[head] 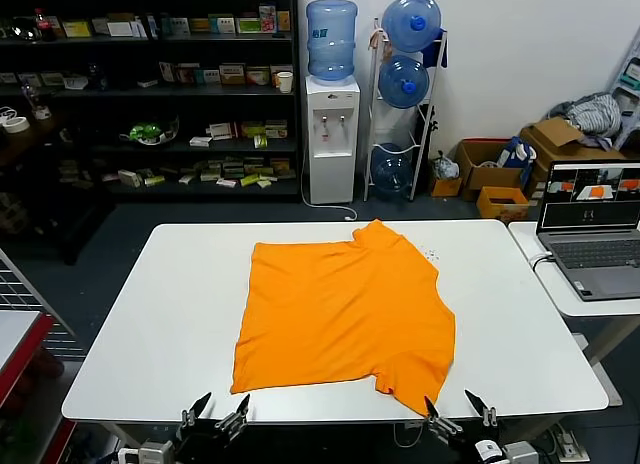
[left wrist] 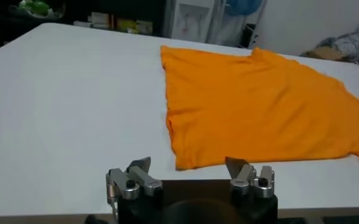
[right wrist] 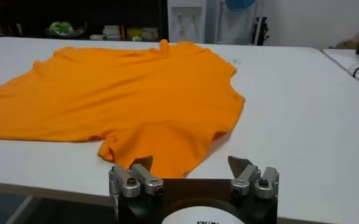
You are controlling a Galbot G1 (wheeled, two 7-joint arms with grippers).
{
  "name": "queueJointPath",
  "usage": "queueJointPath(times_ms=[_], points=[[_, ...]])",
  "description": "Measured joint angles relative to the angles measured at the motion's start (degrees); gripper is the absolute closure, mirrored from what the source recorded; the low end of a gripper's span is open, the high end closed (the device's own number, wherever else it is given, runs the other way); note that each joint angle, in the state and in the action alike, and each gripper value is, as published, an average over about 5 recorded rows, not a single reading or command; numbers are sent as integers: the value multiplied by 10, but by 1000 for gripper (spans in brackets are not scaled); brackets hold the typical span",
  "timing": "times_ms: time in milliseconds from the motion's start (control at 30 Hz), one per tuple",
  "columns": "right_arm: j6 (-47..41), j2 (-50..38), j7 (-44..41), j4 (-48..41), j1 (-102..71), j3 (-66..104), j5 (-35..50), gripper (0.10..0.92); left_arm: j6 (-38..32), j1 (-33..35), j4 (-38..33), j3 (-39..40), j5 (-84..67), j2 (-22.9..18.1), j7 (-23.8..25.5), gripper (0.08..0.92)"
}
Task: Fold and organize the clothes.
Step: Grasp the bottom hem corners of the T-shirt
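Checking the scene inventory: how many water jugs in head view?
4: one on the dispenser; three in the rack beside it, top, middle, bottom. More may be hidden.

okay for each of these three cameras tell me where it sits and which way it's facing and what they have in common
Head view: high on the robot, facing forward and down at the white table; both hands show at the near edge.
Left wrist view: behind the open left hand, low, facing across the table.
Right wrist view: behind the open right hand, also facing across it.
Shared: all three show the orange T-shirt lying untouched.
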Motion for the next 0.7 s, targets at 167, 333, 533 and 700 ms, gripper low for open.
queueJointPath(times_ms=[167, 333, 533, 700], points=[[1, 11, -1, -14, 11, -15, -10, 204, -3, -21, 22, 12, 9, -7, 3, 177], [4, 17, -2, -23, 16, -23, -17, 275, -7, -34, 35, 23, 17, -14, 3, 177], [7, 22, -1, -30, 20, -29, -24, 448, -10, -50, 50, 30, 26, -19, -1, 212], [9, 24, 0, -33, 21, -30, -27, 595, -14, -61, 61, 37, 31, -23, -7, 340]])
